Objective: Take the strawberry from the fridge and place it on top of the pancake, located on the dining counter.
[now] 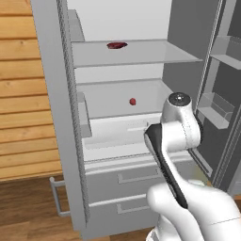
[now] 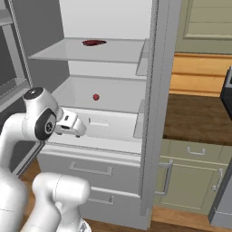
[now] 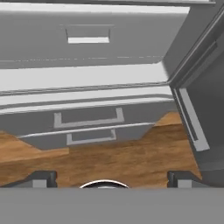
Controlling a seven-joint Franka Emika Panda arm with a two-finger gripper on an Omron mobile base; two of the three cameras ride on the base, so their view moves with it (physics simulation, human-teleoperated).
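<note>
The fridge stands open in front of me. The strawberry, a tiny dark red lump, lies on the pale lower shelf; it is also in the right base view. My gripper hangs in front of the fridge, below and to the left of the strawberry and well clear of it. In the hand view its fingertips stand far apart with nothing between them, so the gripper is open, facing the lower drawers and the floor. The pancake and the dining counter are out of view.
A flat dark red item lies on the upper shelf. The right door with its bins stands open close beside my arm. A dark worktop over green cabinets is right of the fridge. The floor is wooden.
</note>
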